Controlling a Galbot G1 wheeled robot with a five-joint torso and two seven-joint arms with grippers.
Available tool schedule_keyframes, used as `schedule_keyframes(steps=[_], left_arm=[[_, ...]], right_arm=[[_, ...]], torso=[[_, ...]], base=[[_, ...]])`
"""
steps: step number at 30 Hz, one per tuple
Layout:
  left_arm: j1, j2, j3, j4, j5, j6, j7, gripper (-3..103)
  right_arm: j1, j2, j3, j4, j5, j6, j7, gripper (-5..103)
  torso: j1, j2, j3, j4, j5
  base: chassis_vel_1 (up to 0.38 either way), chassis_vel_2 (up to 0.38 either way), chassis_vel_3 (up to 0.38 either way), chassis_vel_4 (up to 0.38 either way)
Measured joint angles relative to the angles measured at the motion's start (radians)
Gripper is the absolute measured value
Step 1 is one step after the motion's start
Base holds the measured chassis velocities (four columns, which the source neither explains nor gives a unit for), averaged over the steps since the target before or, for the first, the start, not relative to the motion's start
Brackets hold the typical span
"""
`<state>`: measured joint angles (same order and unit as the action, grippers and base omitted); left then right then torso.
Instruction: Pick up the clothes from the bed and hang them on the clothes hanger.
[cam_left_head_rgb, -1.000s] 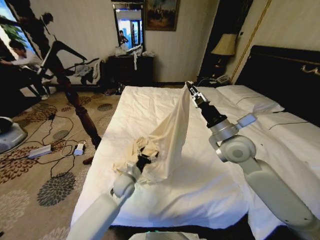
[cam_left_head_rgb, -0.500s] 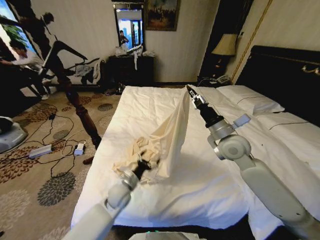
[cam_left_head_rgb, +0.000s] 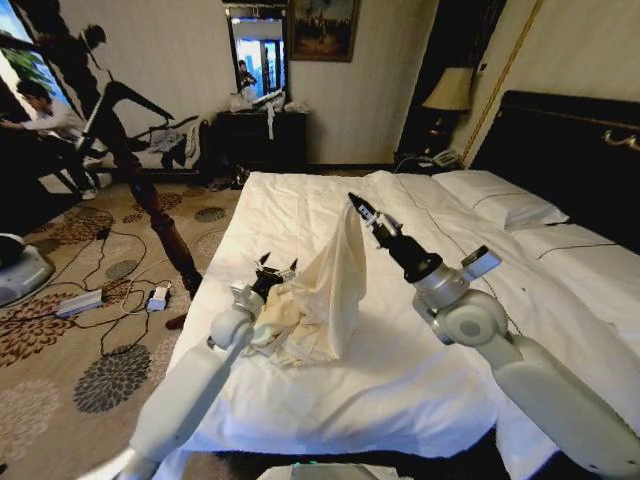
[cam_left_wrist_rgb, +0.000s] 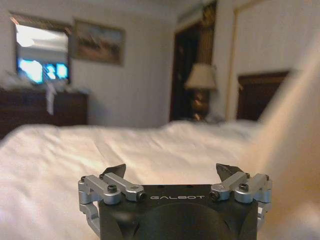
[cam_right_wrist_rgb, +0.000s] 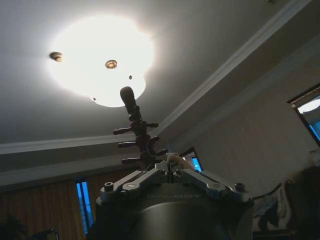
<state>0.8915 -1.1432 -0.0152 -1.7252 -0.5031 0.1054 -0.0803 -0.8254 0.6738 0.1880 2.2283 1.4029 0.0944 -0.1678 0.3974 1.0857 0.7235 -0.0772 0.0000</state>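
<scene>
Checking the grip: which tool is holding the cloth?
The right tool, pinched shut on the cloth's raised peak; the left tool is open beside it.

On the bed (cam_left_head_rgb: 420, 380), the clothes (cam_left_head_rgb: 320, 300) rise in a peak from a heap on the duvet. The right gripper (cam_left_head_rgb: 352, 203) has its jaws closed on the top of that peak, with the heap hanging below them. The left gripper (cam_left_head_rgb: 277, 266), jaws spread, sits just left of the heap's lower part. 1 coat stand (cam_left_head_rgb: 150, 200) leans beyond the bed's left edge.
</scene>
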Motion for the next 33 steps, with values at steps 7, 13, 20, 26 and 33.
schedule_keyframes(steps=[7, 13, 20, 26, 33], left_arm=[[0.063, -0.013, 0.113, -0.042, 0.030, 0.003, 0.004, 100], [0.061, -0.042, 0.230, -0.053, 0.019, 0.018, 0.003, 100], [-0.009, -0.151, 0.343, 0.036, -0.009, 0.018, -0.001, 100], [0.012, -0.141, 0.361, 0.027, -0.001, 0.003, -0.001, 100], [0.199, 0.045, 0.251, -0.140, 0.003, -0.026, -0.018, 100]], right_arm=[[0.028, 0.001, 0.006, -0.014, 0.004, 0.000, 0.013, 0], [0.045, 0.000, 0.026, -0.030, 0.023, 0.000, 0.040, 0], [0.078, -0.009, -0.010, -0.039, 0.024, 0.000, 0.044, 0], [0.068, -0.018, -0.001, -0.047, 0.023, 0.000, 0.044, 0], [0.068, 0.015, 0.001, -0.062, 0.013, 0.002, 0.041, 0]], torso=[[0.000, 0.000, 0.000, -0.0005, 0.0002], [0.000, 0.000, 0.000, -0.0006, 0.0004], [0.000, 0.000, 0.000, -0.0009, 0.0002], [0.000, 0.000, 0.000, -0.0009, 0.0000], [0.000, 0.000, 0.000, -0.0004, -0.0001]], base=[[0.000, 0.000, 0.000, 0.000], [0.000, 0.000, 0.000, 0.000], [0.000, 0.000, 0.000, 0.000], [0.000, 0.000, 0.000, 0.000], [0.000, 0.000, 0.000, 0.000]])
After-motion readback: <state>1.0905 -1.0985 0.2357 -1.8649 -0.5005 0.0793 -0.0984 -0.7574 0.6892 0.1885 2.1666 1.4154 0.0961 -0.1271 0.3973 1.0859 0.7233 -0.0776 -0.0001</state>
